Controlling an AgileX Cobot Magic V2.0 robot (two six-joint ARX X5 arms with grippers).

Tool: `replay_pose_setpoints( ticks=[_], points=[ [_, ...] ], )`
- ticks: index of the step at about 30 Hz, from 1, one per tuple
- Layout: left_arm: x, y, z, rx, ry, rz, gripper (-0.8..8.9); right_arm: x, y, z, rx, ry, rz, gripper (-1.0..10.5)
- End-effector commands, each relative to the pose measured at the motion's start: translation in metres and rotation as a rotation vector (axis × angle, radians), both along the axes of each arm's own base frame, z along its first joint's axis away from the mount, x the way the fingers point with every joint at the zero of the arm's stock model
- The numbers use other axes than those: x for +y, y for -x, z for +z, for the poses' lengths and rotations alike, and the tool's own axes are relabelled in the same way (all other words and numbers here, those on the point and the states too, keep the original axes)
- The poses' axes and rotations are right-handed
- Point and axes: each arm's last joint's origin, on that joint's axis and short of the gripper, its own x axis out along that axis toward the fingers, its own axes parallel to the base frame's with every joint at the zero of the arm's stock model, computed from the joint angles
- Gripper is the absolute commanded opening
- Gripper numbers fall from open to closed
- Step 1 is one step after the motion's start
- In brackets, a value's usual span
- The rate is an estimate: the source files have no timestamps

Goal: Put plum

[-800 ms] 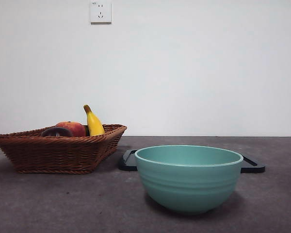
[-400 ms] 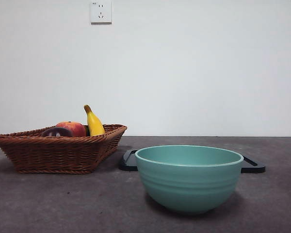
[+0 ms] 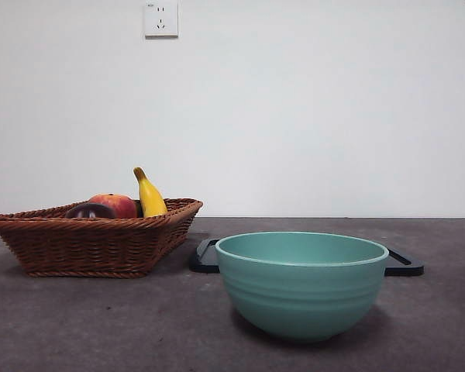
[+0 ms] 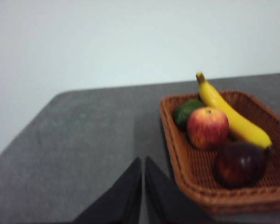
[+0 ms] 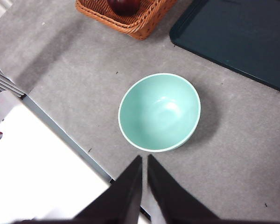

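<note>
The dark maroon plum (image 4: 239,164) lies in a brown wicker basket (image 4: 186,179), beside a red apple (image 4: 207,127), a yellow banana (image 4: 231,116) and a green fruit (image 4: 185,111). In the front view the plum (image 3: 90,211) peeks over the basket's rim (image 3: 93,244) at the left. My left gripper (image 4: 143,163) is shut with nothing in it, held short of the basket's near corner. High above the table, my right gripper (image 5: 144,161) is shut and empty, over the near side of a teal bowl (image 5: 159,112). The plum (image 5: 124,5) shows there at the view's edge.
The teal bowl (image 3: 302,283) stands near the front of the grey table. A dark flat tray (image 3: 403,263) lies behind it, also seen as the tray (image 5: 238,37) in the right wrist view. A white wall with a socket (image 3: 160,18) backs the table. The table's edge (image 5: 70,140) runs below the right arm.
</note>
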Motion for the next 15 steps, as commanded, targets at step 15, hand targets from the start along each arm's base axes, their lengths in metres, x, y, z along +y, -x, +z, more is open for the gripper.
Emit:
replay_pose_setpoints(
  ticks=[15],
  points=[
    [0.0,0.0,-0.033,0.115,0.045,0.007,0.09,0.001,0.0,0.005,-0.025,-0.008,0.01,0.1]
  ],
)
